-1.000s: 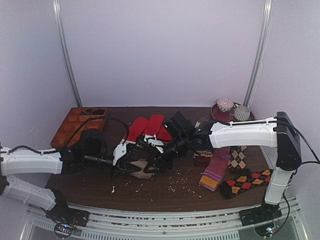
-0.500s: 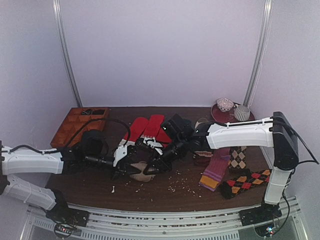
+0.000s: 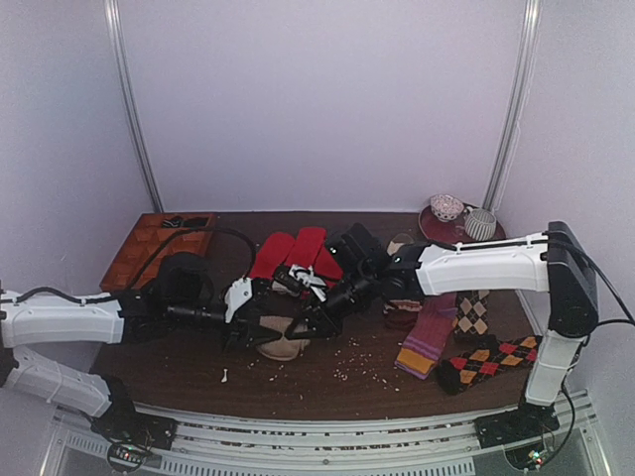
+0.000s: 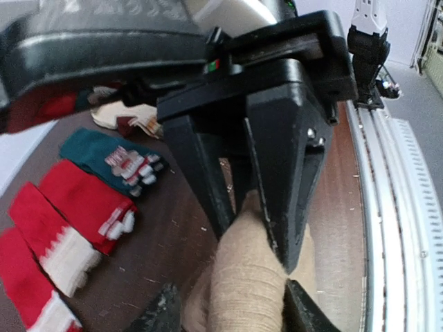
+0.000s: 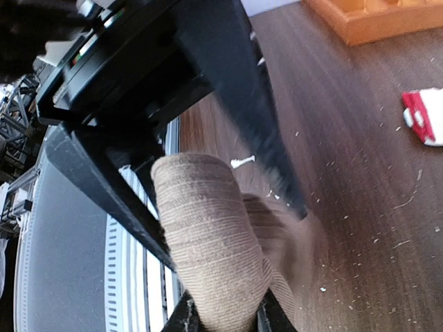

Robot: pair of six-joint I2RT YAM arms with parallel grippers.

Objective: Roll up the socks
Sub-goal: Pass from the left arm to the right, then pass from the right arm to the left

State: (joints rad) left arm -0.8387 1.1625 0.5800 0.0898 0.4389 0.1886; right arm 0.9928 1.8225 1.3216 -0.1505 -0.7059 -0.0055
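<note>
Top view, the socks point(image 3: 281, 347) a half-hidden tan lump, grips unclear, wrist views, left gripper point(image 4: 232, 311) with jaws apart around the roll, right gripper point(image 5: 228, 319) clamped on it

The top external camera is fixed high behind the left hand point(image 3: 243, 325) and right hand point(image 3: 310, 327), facing down and forward across the desk point(image 3: 327, 382); it is the far view. Each wrist camera sits close behind its own hand, aimed along the fingers at the opposite hand. All three views share the socks point(image 3: 283, 347) between the hands.
</note>
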